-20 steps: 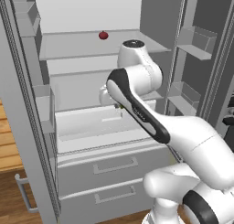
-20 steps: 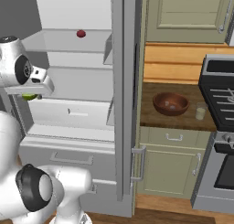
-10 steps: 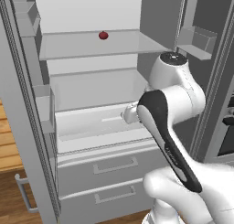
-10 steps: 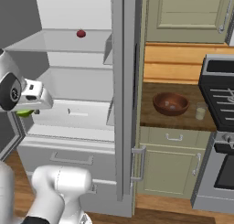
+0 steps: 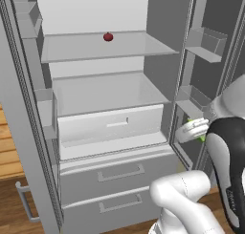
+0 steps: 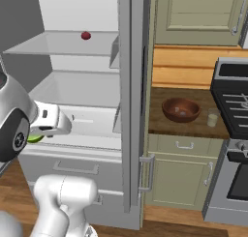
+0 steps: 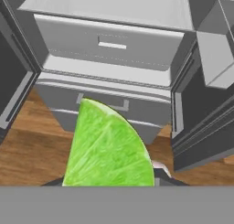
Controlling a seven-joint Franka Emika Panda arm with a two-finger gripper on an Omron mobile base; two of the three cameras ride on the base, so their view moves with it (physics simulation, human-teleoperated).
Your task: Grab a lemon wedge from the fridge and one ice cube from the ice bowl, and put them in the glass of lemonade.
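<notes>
Wedge [image 7: 109,147] is out of the fridge [image 5: 110,90], pinched in the pincer [image 5: 197,131] by the right door, so pick looks done; left: carry to glass [image 6: 212,117] on table [image 6: 160,127], drop, then ice from bowl [image 6: 181,110].

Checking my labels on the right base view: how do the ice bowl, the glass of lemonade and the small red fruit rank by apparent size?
1. ice bowl
2. glass of lemonade
3. small red fruit, though it sits farther back
</notes>
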